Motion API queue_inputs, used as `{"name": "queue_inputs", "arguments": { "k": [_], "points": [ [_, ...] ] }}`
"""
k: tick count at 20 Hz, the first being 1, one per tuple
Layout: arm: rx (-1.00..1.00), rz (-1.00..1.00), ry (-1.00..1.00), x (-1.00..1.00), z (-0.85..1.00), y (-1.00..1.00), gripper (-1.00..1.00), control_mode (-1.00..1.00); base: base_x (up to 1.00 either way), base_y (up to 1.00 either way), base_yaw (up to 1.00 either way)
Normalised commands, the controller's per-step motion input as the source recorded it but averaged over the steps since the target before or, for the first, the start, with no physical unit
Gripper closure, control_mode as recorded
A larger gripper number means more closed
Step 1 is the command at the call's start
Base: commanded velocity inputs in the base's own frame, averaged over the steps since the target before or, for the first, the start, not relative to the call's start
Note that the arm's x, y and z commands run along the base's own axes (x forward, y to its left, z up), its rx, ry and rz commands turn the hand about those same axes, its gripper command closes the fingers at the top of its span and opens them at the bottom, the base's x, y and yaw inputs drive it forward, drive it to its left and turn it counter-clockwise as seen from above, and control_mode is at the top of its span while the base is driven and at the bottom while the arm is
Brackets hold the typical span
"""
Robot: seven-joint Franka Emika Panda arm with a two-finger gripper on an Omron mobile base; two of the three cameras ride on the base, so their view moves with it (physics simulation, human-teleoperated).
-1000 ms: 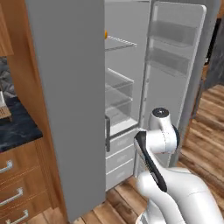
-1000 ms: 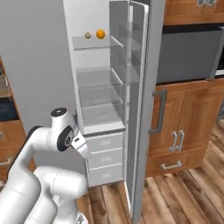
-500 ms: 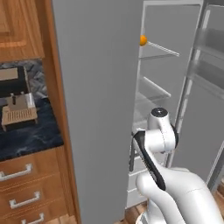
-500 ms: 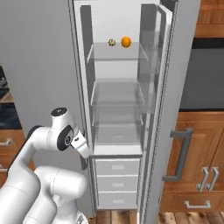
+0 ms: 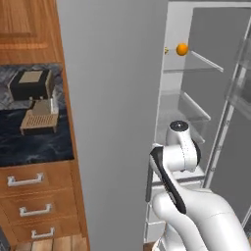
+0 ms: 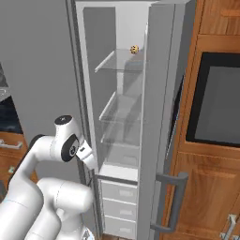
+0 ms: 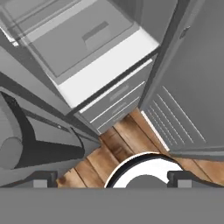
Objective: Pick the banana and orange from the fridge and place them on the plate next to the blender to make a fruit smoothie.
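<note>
The fridge (image 5: 112, 122) is standing open, but nothing is picked yet. The orange (image 5: 182, 49) and a sliver of banana (image 5: 166, 50) are sitting on the top shelf, high above the gripper (image 7: 111, 178), whose fingers are spread, holding nothing, pointing floorward.

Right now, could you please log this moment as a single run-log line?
stage: approaching fridge | gripper: open, empty | orange: top shelf | banana: beside orange

Clear top fridge shelf (image 5: 196, 61), orange (image 5: 182, 49) and banana (image 5: 166, 50) on it
</note>
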Motion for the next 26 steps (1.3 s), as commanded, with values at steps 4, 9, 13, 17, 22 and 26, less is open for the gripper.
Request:
{"name": "queue_inputs", "arguments": {
  "k": [4, 9, 13, 17, 22, 26],
  "points": [
    [0.0, 0.0, 0.0, 0.0, 0.0, 0.0, -1.0, 1.0, 0.42, -0.51, 0.42],
    [0.0, 0.0, 0.0, 0.0, 0.0, 0.0, -1.0, 1.0, 0.39, -0.64, 0.41],
    [0.0, 0.0, 0.0, 0.0, 0.0, 0.0, -1.0, 1.0, 0.3, -0.68, 0.39],
    [0.0, 0.0, 0.0, 0.0, 0.0, 0.0, -1.0, 1.0, 0.23, -0.22, 0.3],
    [0.0, 0.0, 0.0, 0.0, 0.0, 0.0, -1.0, 1.0, 0.73, -0.17, 0.15],
    [0.0, 0.0, 0.0, 0.0, 0.0, 0.0, -1.0, 1.0, 0.91, -0.26, -0.12]
  ]
}}
